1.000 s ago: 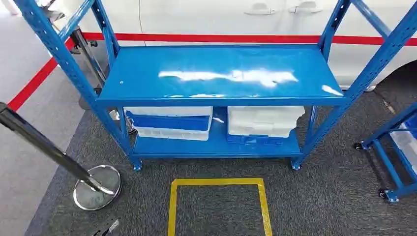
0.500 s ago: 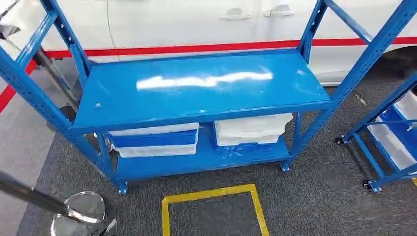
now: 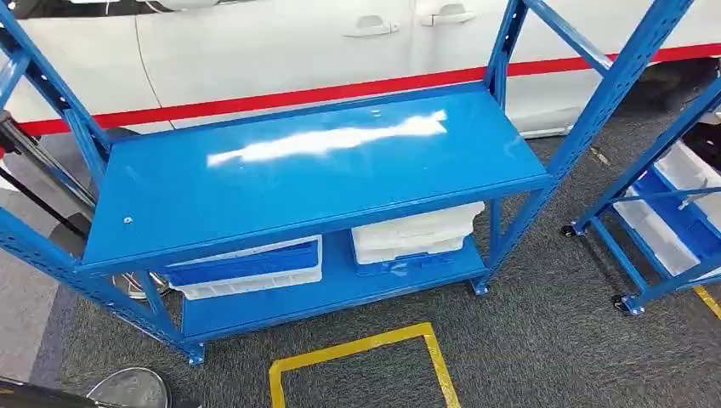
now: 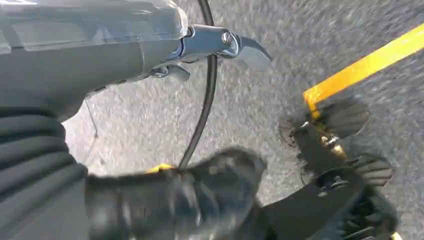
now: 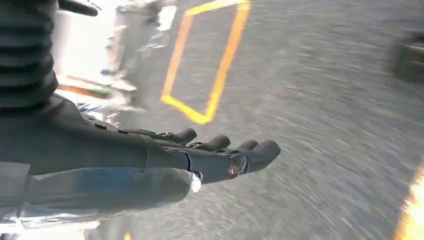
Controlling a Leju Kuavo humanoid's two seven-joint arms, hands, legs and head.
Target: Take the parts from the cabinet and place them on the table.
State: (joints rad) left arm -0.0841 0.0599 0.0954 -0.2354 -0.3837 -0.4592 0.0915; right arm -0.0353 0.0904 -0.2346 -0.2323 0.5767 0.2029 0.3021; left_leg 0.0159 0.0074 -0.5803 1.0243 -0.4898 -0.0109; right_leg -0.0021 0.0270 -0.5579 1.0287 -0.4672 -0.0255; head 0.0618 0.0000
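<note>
A blue steel cabinet point(image 3: 315, 170) stands on grey carpet point(image 3: 544, 340) in front of a white car point(image 3: 255, 42), as seen from the head camera; its upper shelf is bare and glossy. On the lower shelf lie the parts: a white-and-blue tray point(image 3: 246, 268) and, beside it, a stack of white trays point(image 3: 417, 234). A second blue rack on castors point(image 3: 663, 221) holds more white trays. A yellow tape square point(image 3: 357, 357) marks the carpet before the cabinet.

The wrist cameras show what the head view leaves out. The right hand point(image 5: 200, 155) hangs over the carpet, fingers straight and slightly apart, holding nothing, with the yellow tape square point(image 5: 210, 65) beyond its fingertips. The left hand point(image 4: 210, 45) also hangs above the carpet, near a yellow tape corner point(image 4: 360, 70); whether its fingers are apart or together cannot be told
</note>
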